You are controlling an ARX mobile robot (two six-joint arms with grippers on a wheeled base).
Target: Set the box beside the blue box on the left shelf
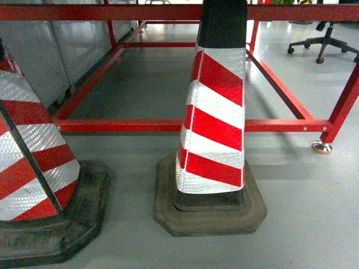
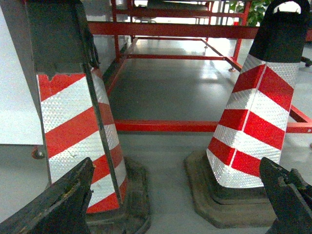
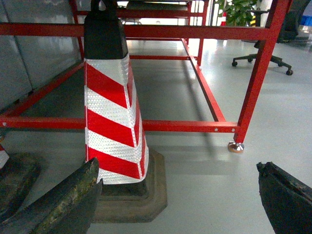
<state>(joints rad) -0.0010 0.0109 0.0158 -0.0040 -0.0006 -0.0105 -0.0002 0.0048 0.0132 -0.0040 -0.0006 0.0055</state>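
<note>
Box unseen; left tool (image 2: 176, 165) and right tool (image 3: 178, 165) gape released before reflective striped rubber-based cones (image 1: 213, 112).

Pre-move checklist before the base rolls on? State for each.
1. Path ahead: not ok, centre cone stands directly in front.
2. Left side: not ok, second cone close.
3. Left gripper: ok, open, empty.
4. Right gripper: ok, open, empty.
5. Blue box in view: not ok, none seen.
6. Roller shelf: cannot tell, only the red frame shows.
</note>
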